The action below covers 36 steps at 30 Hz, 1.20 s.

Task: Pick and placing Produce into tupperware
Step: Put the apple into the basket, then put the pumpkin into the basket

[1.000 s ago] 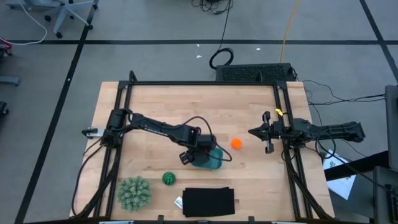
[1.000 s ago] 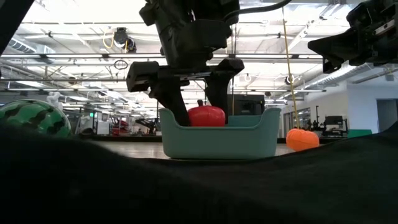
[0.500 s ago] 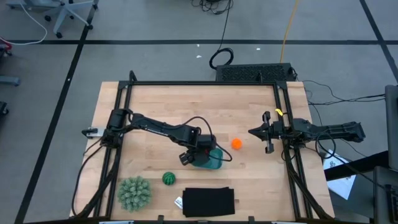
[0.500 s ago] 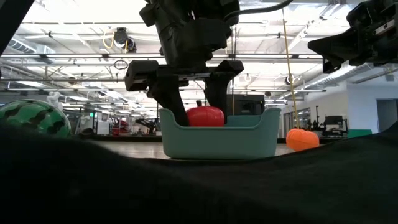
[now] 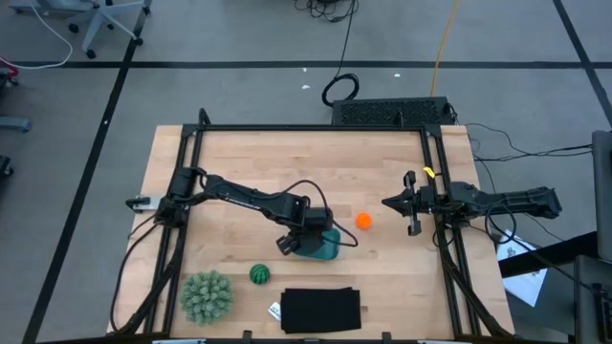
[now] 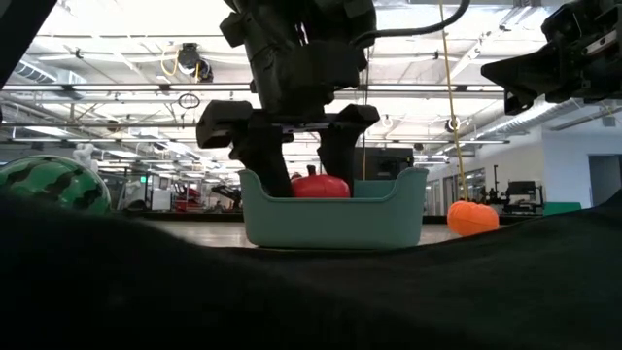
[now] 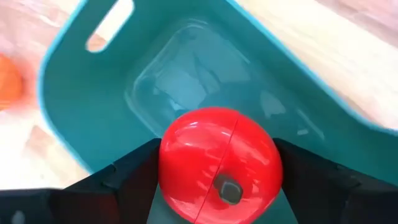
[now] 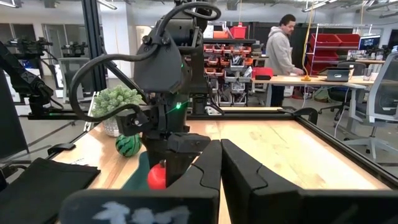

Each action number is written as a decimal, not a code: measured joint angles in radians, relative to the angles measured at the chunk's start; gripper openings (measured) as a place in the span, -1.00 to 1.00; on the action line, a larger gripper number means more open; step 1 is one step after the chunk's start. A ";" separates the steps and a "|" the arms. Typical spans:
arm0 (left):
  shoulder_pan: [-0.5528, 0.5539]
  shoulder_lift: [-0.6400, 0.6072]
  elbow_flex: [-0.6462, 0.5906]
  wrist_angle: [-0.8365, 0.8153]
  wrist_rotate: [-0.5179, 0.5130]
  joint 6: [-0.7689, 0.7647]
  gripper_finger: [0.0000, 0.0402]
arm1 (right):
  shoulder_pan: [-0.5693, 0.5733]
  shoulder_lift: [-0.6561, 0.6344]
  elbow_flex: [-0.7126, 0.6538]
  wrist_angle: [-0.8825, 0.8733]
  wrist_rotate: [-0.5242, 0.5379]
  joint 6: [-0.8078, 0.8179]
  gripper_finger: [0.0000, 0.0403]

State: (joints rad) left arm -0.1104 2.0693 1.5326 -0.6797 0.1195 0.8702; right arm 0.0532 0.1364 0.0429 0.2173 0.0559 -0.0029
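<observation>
My left gripper (image 5: 308, 232) is over the teal tupperware (image 5: 325, 247) near the table's middle, part open around the red roundish fruit (image 7: 217, 165). In the low view the fruit's top (image 6: 321, 184) shows just above the tupperware's rim (image 6: 330, 177), between the dark fingers. The orange ball (image 5: 363, 221) rests on the wood to the right of the tupperware. Nearer the front edge, the green striped ball (image 5: 259, 274) sits on the table. My right gripper (image 5: 390, 204) hovers shut at the table's right side. My left gripper has the red fruit between its two fingers, one on each side (image 7: 163, 163) of its round body. The fingers (image 6: 274, 160) come from above, pointing down into the tupperware. The tupperware's wall (image 6: 330, 209) hides whether the fruit's underside touches the floor.
A large pale green spiky ball (image 5: 207, 294) stands at the front left corner. A flat black rectangle (image 5: 321, 310) lies at the front edge and fills the low view's foreground. A person (image 8: 283, 43) stands at a bench beyond the table. Bare wood lies between the orange ball and my right gripper.
My left gripper has sunk a little with the red fruit, which now shows less above the rim. The tupperware has slid slightly toward the table's left.
</observation>
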 joint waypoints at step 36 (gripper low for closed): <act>-0.038 -0.141 0.080 -0.189 -0.095 -0.187 0.14 | 0.000 0.013 0.000 0.000 0.000 0.000 -1.00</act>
State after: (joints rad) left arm -0.1486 1.9284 1.6123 -0.8690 0.0242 0.6833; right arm 0.0529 0.1493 0.0426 0.2171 0.0555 -0.0032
